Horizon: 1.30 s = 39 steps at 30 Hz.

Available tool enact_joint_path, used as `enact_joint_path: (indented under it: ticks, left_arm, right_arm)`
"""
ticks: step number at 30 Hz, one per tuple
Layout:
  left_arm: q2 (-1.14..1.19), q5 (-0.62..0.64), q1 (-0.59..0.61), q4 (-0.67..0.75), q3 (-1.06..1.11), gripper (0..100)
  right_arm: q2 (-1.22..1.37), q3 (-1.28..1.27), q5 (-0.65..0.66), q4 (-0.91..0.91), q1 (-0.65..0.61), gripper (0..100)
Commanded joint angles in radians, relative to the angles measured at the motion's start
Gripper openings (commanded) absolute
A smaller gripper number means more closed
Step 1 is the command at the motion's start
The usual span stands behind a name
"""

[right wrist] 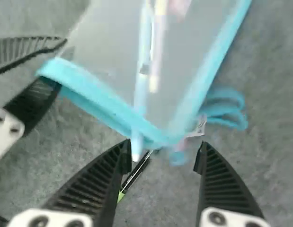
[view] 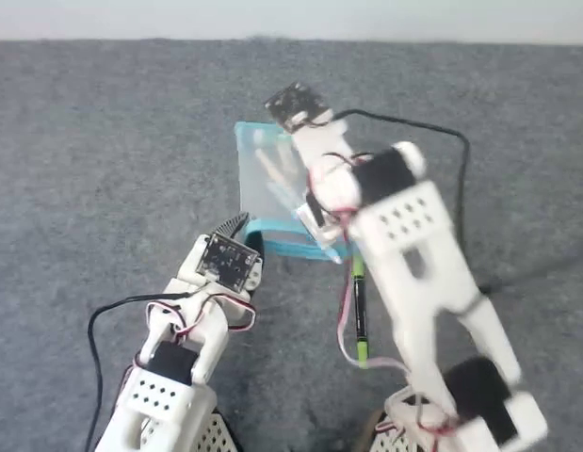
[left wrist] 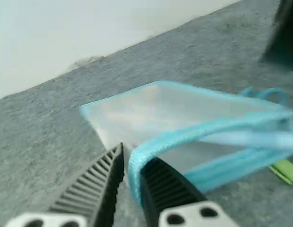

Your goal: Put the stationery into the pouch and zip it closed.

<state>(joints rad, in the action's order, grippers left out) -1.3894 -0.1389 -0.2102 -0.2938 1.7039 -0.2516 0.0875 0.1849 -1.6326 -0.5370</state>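
The translucent pouch (view: 270, 179) with light-blue trim lies at the table's middle, with pale pens inside (right wrist: 151, 56). My left gripper (view: 239, 226) is shut on the pouch's blue edge band (left wrist: 137, 163) at its near left corner, and the band runs between the ribbed fingers (left wrist: 163, 187). My right gripper (right wrist: 164, 149) stands open over the pouch's near right corner (view: 324, 240), one finger on each side of it. A black-and-green pen (view: 359, 301) lies on the table just outside the pouch's mouth, under the right gripper (right wrist: 134, 177). Its green end (left wrist: 286, 170) shows in the left wrist view.
Grey felt-like surface (view: 103, 141) covers the table, and a pale wall runs along the far edge. A black cable (view: 446, 137) loops from the right arm. The pouch's blue cord loop (right wrist: 226, 111) lies beside its corner.
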Motion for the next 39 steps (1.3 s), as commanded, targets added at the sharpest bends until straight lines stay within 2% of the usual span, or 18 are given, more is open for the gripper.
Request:
enact_joint_path:
  ticks: [1,4,7,10,12,15,17,19,22,24,26,30,31,35,39]
  left_arm:
    - [0.003,0.110,0.146,0.037,-0.038,1]
    - [0.005,0.149,0.181,0.032,-0.056,1]
    - [0.005,0.140,0.101,-0.012,-0.054,1]
    - [0.005,0.078,0.055,-0.028,-0.061,1]
    - [0.003,0.081,0.146,0.015,-0.073,1]
    - [0.012,0.241,0.391,0.032,-0.131,1]
    - [0.012,0.301,0.468,0.025,-0.142,1]
    - [0.012,0.252,0.407,-0.006,-0.137,1]
    - [0.005,0.038,0.138,-0.048,-0.073,1]
    - [0.005,-0.078,0.012,-0.048,-0.038,1]
    - [0.003,-0.043,0.046,-0.048,-0.058,1]
    - [0.005,0.218,0.338,-0.048,-0.142,1]
    - [0.006,0.249,0.365,-0.048,-0.145,1]
    - [0.005,0.126,0.290,-0.048,-0.114,1]
    - [0.003,0.146,0.290,-0.014,-0.111,1]
  right_arm:
    - [-0.185,-0.058,-0.006,0.064,0.021,23.0]
    - [-0.266,-0.233,0.015,0.157,0.036,23.0]
    - [-0.298,-0.427,0.028,0.240,0.079,23.0]
    - [-0.311,-0.601,0.029,0.295,0.130,23.0]
    - [-0.311,-0.684,0.029,0.314,0.170,23.0]
    - [-0.303,-0.763,0.029,0.318,0.220,23.0]
    - [-0.303,-0.789,0.026,0.318,0.239,23.0]
    - [-0.303,-0.806,0.026,0.318,0.239,23.0]
    - [-0.302,-0.819,0.028,0.318,0.232,23.0]
    - [-0.302,-0.827,0.028,0.315,0.232,23.0]
    - [-0.302,-0.853,0.028,0.317,0.234,23.0]
    - [-0.302,-0.908,0.029,0.367,0.234,23.0]
    - [-0.302,-0.919,0.029,0.386,0.234,23.0]
    - [-0.300,-0.936,0.029,0.407,0.234,23.0]
    - [-0.300,-0.950,0.029,0.409,0.234,23.0]
